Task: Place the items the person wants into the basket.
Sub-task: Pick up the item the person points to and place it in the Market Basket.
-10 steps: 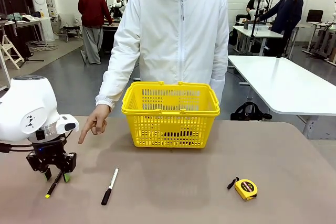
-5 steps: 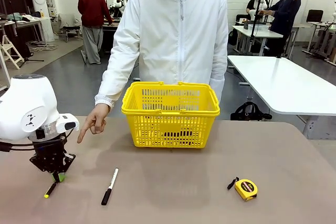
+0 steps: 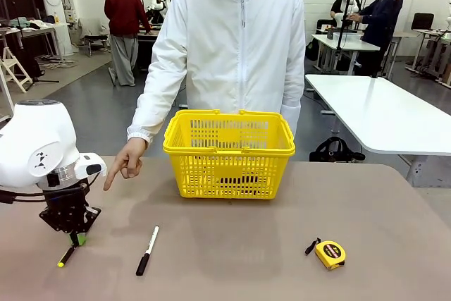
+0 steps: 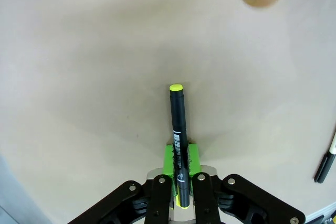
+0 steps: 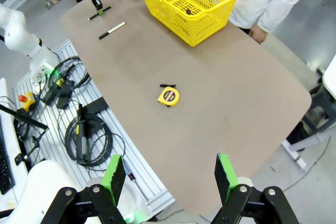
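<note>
Pen (image 4: 177, 129) lies near-left on the table (image 3: 232, 244), pinched near its middle by your left gripper (image 4: 178, 195). Light, stiff, slick barrel: you'd want a central hold. Right gripper (image 5: 168, 174) hangs spread, empty. Basket (image 3: 229, 153) sits far-centre.

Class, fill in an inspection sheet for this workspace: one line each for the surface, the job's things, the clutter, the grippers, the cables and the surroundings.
Surface: brown table, dry and flat.
Job's things: black pen with yellow tip, on the table; yellow basket at the far side with a dark item inside; the person's hand points down toward the pen.
Clutter: white marker; yellow tape measure.
Grippers: left gripper shut on the pen; right gripper open, high above the table.
Cables: coiled black cables on a rail beside the table.
Surroundings: other tables and people behind.
</note>
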`<state>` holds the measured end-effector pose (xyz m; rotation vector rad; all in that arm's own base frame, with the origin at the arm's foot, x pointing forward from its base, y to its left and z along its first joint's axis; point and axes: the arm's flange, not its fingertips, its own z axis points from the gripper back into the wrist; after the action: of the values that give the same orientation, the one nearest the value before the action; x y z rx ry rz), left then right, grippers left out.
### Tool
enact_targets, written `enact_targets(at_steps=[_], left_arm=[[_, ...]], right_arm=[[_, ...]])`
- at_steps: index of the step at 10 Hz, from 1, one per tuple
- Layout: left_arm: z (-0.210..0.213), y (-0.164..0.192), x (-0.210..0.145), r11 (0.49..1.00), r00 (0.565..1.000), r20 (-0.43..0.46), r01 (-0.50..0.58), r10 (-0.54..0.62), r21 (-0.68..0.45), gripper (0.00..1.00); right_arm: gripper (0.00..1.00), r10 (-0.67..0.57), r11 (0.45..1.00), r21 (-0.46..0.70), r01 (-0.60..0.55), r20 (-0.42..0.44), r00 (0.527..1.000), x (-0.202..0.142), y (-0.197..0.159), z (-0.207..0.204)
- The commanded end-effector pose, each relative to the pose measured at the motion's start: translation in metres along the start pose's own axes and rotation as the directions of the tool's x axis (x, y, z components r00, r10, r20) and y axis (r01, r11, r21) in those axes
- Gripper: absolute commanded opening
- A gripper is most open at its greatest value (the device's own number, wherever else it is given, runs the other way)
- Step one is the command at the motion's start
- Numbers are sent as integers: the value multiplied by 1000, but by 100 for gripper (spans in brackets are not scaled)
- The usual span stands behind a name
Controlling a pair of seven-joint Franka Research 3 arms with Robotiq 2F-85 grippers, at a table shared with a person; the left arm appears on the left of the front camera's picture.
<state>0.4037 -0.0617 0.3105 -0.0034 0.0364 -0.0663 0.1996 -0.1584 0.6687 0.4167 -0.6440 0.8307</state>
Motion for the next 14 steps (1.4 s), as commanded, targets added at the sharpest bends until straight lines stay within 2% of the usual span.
enact_targets(at_steps=[1, 4, 7, 10, 14], left_arm=[[34, 3, -48, 998, 997, -37, 63, -64, -9, 0], [152, -2, -56, 978, 978, 5, 207, -207, 11, 0], [223, -22, -57, 953, 952, 38, 301, -303, 47, 0], [256, -29, -59, 949, 948, 52, 311, -314, 51, 0], [249, -29, -64, 957, 955, 70, 287, -289, 39, 0]], right_arm=[[89, 15, 1000, 23, -16, 22, 1000, 1, 0, 0], [89, 15, 1000, 23, -16, 22, 1000, 1, 0, 0], [89, 15, 1000, 23, -16, 22, 1000, 1, 0, 0], [89, 15, 1000, 23, -16, 22, 1000, 1, 0, 0], [89, 15, 1000, 23, -16, 22, 1000, 1, 0, 0]])
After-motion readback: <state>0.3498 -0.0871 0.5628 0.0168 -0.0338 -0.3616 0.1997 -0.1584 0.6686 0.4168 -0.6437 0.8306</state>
